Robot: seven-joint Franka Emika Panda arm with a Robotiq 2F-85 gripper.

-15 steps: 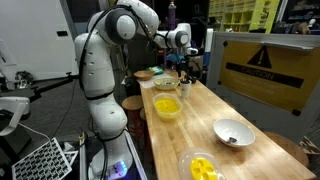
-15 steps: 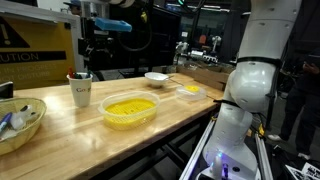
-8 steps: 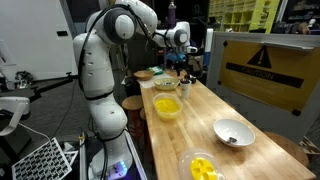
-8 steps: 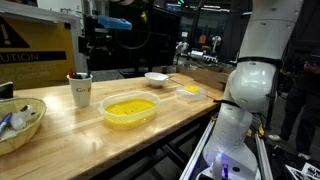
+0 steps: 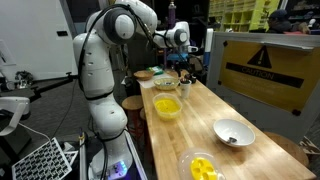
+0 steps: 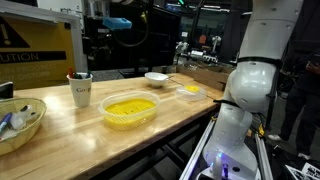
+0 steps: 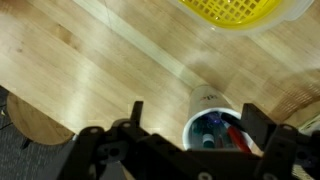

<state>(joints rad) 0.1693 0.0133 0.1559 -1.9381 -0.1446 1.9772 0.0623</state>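
Barely anything has moved since half a second ago. The pincer point(image 6: 97, 62) has slid a hair sideways above the surface point(image 6: 60, 136), while the white cup point(image 6: 80, 91) and the bowls sit right where they were.

Right now the pincer hangs in the air over the white cup and isn't touching it. In the wrist view its two dark fingers point(image 7: 135, 113) are spread wide apart and clamp nothing. The cup's round mouth shows lower down between them, nearer one finger than the other.

The cup stands upright, long axis straight up and down, mouth facing the ceiling. It's a plain smooth cylinder with some dark print on its side. Could be paper or plastic, can't tell which. It's stuffed with markers point(image 7: 215, 128), blue and red among them, standing on end and poking out over the rim.

Near the cup sits a yellow bowl point(image 6: 130, 109). It's oval, shallow and wide, has a thin plastic look, and there's something yellow inside. Its rim also peeks in at the top of the wrist view. Farther along there's a small white bowl point(image 6: 156, 77), and past that a flat yellow thing point(image 6: 190, 91) that's too small to make out. At the opposite end is a brownish bowl point(image 6: 22, 122) holding odds and ends.

The surface itself is pale wood laid in long strips, butcher-block style, with visible grain and a slight sheen.
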